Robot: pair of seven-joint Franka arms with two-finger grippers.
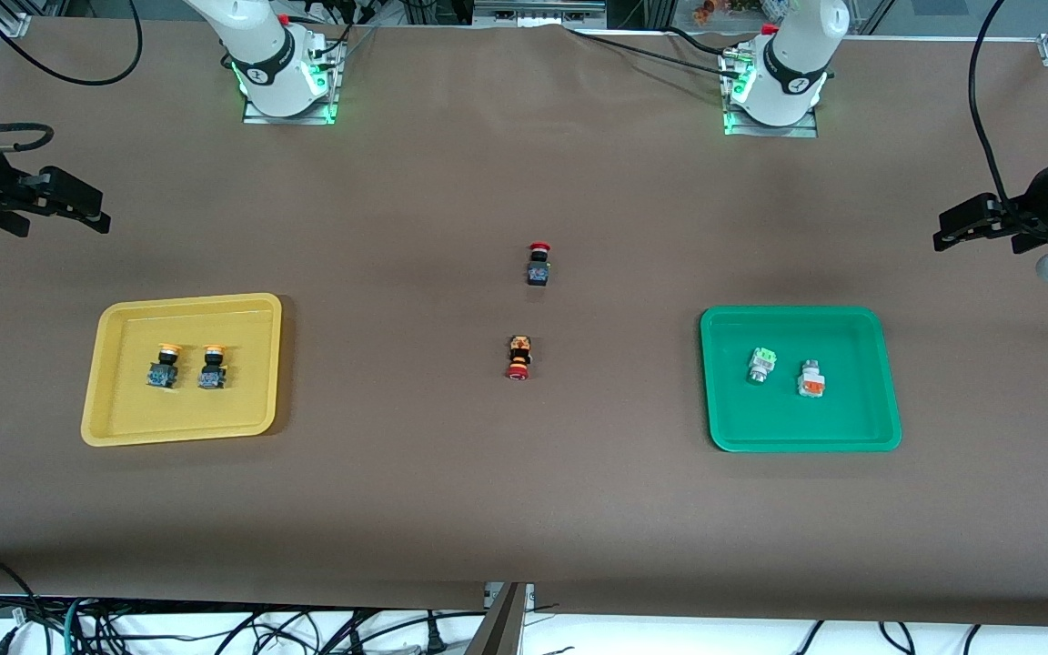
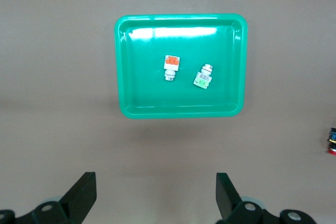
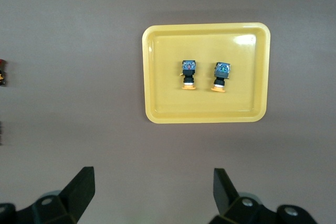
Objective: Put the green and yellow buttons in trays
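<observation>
Two yellow-capped buttons (image 1: pixel 164 364) (image 1: pixel 213 364) lie side by side in the yellow tray (image 1: pixel 124 409), toward the right arm's end of the table. They also show in the right wrist view (image 3: pixel 188 73) (image 3: pixel 221 76) in that tray (image 3: pixel 163 103). A green-faced button (image 1: pixel 760 364) and an orange-faced button (image 1: pixel 812 378) lie in the green tray (image 1: pixel 851 418); the left wrist view shows them (image 2: pixel 203 77) (image 2: pixel 171 66) in it (image 2: pixel 142 93). My left gripper (image 2: pixel 156 192) is open and empty, raised over bare table near the green tray. My right gripper (image 3: pixel 154 190) is open and empty, raised near the yellow tray.
A red-capped button with a black-blue body (image 1: pixel 539 264) stands at the table's middle. A red-capped button with an orange-black body (image 1: pixel 518 357) lies a little nearer the front camera. Wide brown table lies between the trays.
</observation>
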